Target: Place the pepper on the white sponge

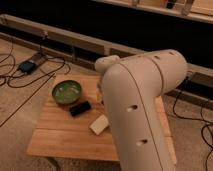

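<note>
The white sponge (pixel 99 125) is a whitish-cream block lying on the wooden table (pixel 60 137), near its middle, just left of my arm. The pepper is not visible; it is hidden or out of view. My arm's large cream-coloured body (pixel 140 105) fills the right half of the view and covers the table's right side. The gripper is mostly hidden behind the arm, with its edge showing just left of it.
A green bowl (pixel 66 91) sits at the table's back left. A flat black rectangular object (pixel 80 108) lies between the bowl and the sponge. Cables and a dark box (pixel 27 65) lie on the floor at left. A dark low wall runs behind the table.
</note>
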`<state>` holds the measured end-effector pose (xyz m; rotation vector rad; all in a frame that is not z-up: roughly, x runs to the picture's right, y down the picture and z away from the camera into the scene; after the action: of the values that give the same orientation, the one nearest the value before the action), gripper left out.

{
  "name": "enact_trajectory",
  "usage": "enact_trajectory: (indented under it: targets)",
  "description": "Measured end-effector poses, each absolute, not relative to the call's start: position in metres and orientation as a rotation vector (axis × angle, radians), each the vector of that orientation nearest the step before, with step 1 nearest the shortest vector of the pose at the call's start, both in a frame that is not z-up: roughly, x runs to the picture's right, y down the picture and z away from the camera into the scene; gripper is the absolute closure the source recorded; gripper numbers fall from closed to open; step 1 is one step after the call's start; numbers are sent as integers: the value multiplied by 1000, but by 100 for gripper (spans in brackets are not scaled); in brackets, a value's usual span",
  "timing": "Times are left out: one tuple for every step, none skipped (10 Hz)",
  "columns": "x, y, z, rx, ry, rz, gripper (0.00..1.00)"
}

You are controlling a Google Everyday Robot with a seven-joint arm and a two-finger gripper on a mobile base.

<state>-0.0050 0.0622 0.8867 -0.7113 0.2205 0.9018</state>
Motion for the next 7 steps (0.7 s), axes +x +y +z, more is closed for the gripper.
enact_trajectory:
  targets:
    - [-6, 63, 887, -709, 219, 898, 100]
    - [-9, 62, 885, -702, 220, 893, 100]
    - [-10, 62, 881, -695, 226, 892, 100]
    - [-8, 60, 878, -687, 228, 894, 100]
    - [-6, 59, 872, -679, 229, 902, 100]
    - [-7, 57, 864, -672, 229, 905, 100]
    - [-7, 56, 855, -664, 231, 906, 100]
